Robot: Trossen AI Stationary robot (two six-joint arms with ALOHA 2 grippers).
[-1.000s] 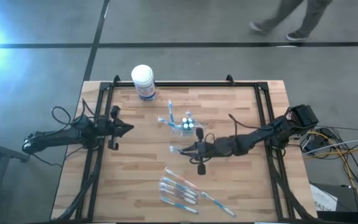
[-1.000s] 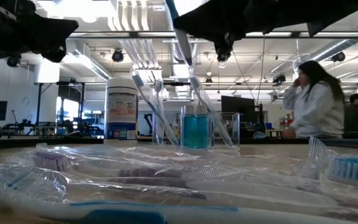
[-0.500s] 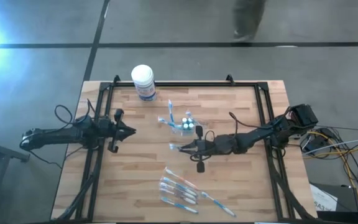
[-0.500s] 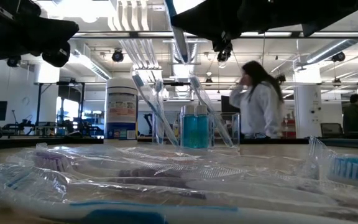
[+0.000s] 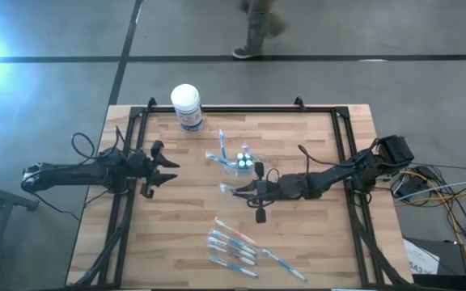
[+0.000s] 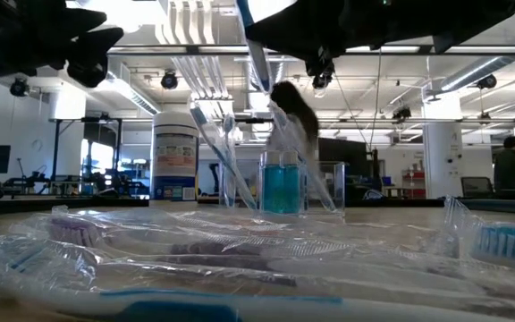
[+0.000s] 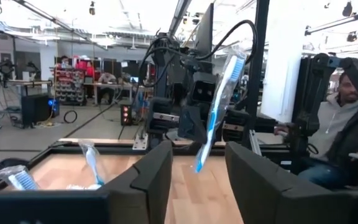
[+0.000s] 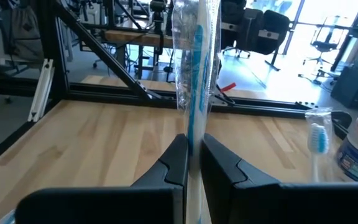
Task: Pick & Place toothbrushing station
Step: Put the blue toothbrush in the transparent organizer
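Observation:
The clear cup stands upright near the table's middle, with blue-and-white toothbrushes leaning out of it and white-capped pieces at it. In the low view the cup shows blue inside. Several wrapped toothbrushes lie flat toward the near edge. My right gripper, just nearer than the cup, is shut on one wrapped toothbrush. My left gripper hovers open at the table's left, holding nothing. My right gripper pinches the wrapped toothbrush's handle between its two fingers, through the clear wrapper. The fingers come level from the table's right and lie across the brush. The brush stands nearly upright, head up, lifted clear of the table.
A white-lidded tub with a blue label stands at the far edge, left of centre. A black frame runs around the tabletop. Bare wood lies between my left gripper and the cup. A person walks beyond the table's far side.
My left gripper has opened: its fingertips, together a second ago, now stand apart. My right gripper has kept still with the toothbrush. A person has walked across the room behind the table.

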